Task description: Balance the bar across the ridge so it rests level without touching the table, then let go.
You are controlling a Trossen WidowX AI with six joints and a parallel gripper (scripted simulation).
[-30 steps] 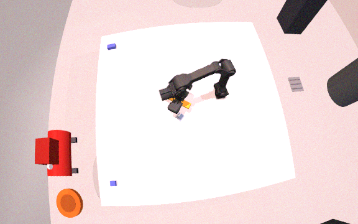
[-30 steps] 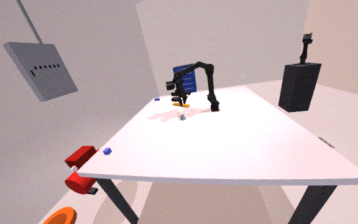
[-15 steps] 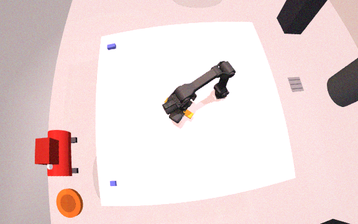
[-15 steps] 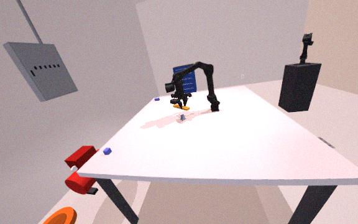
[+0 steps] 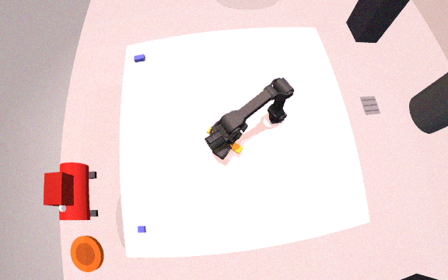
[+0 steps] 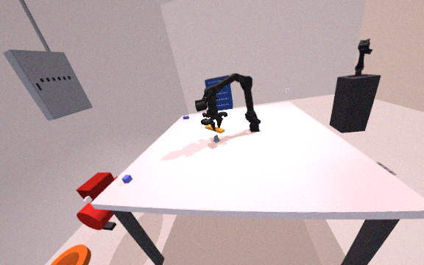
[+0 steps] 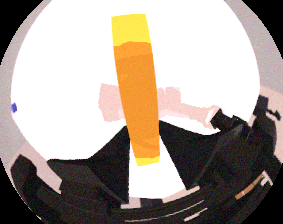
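Observation:
An orange-yellow bar point(image 5: 236, 148) point(image 6: 220, 130) point(image 7: 137, 85) is held above the table. My gripper point(image 5: 224, 141) point(image 6: 216, 128) point(image 7: 143, 131) is shut on the bar, with one dark finger on each side of it. In the wrist view the bar runs lengthwise between the fingers, its far part reaching well beyond them. The small grey ridge point(image 6: 216, 139) stands on the table just below the bar in the exterior view, with a visible gap between them. The ridge is hidden in the top view and in the wrist view. Whether the bar is exactly level is hard to tell.
Two small blue blocks point(image 5: 139, 58) point(image 5: 141, 229) point(image 6: 185, 117) point(image 6: 126, 179) stand near the table's left corners, far from the gripper. The arm's base point(image 5: 277, 117) point(image 6: 254, 126) is on the table to the right of the bar. Red and orange objects are beyond the table's edge.

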